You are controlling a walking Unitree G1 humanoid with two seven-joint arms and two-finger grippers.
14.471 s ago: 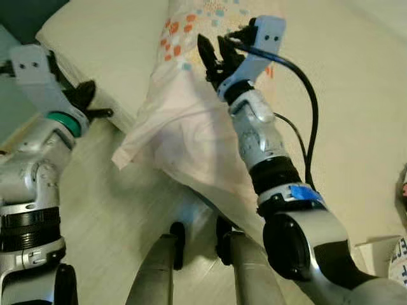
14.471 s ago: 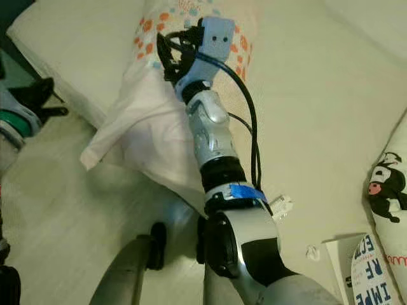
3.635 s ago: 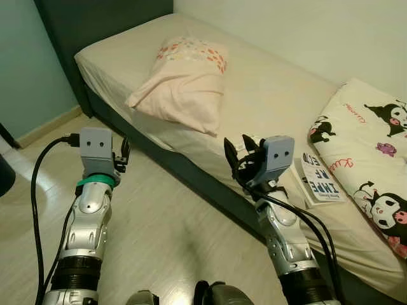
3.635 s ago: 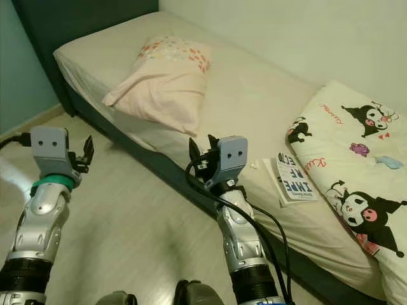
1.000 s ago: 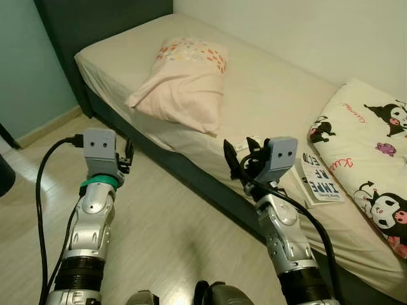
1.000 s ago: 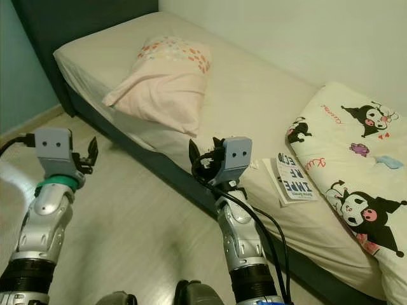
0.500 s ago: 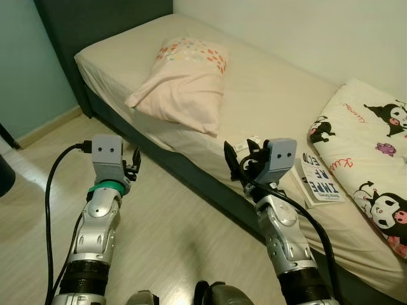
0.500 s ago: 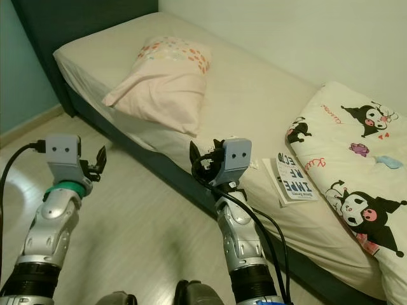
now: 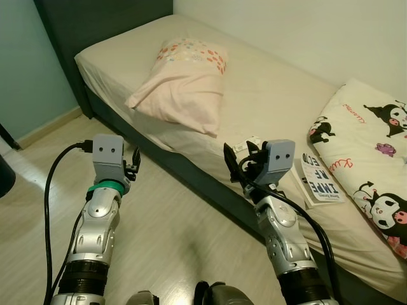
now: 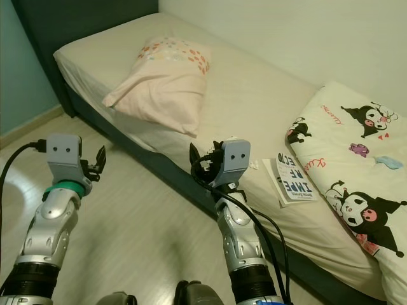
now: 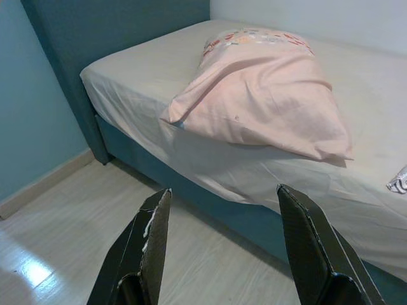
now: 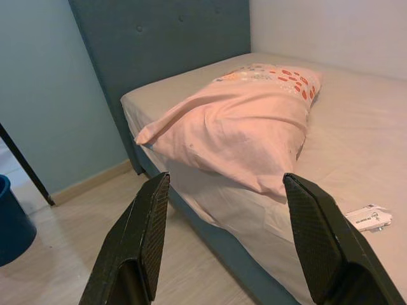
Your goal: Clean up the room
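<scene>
A pink pillow (image 9: 184,82) with coloured spots lies near the head of the beige bed (image 9: 280,95). A small white paper scrap (image 9: 245,145) sits near the bed's front edge, and a booklet (image 9: 321,181) lies further right beside a cartoon-print blanket (image 9: 375,159). My left gripper (image 9: 134,162) is raised over the floor in front of the bed, open and empty. My right gripper (image 9: 240,164) hovers open at the bed's edge, just in front of the paper scrap. Both wrist views look at the pillow (image 11: 261,105) between spread fingers (image 12: 146,235).
A dark teal headboard (image 9: 95,19) stands at the bed's left end against a teal wall. Pale wood floor (image 9: 172,229) runs along the bed's front. A blue bin (image 12: 11,222) stands on the floor at the left. My own feet show at the bottom.
My left arm has moved far back, away from the bed. The right arm has moved back from over the pillow to the bed's edge, and both grippers stay open.
</scene>
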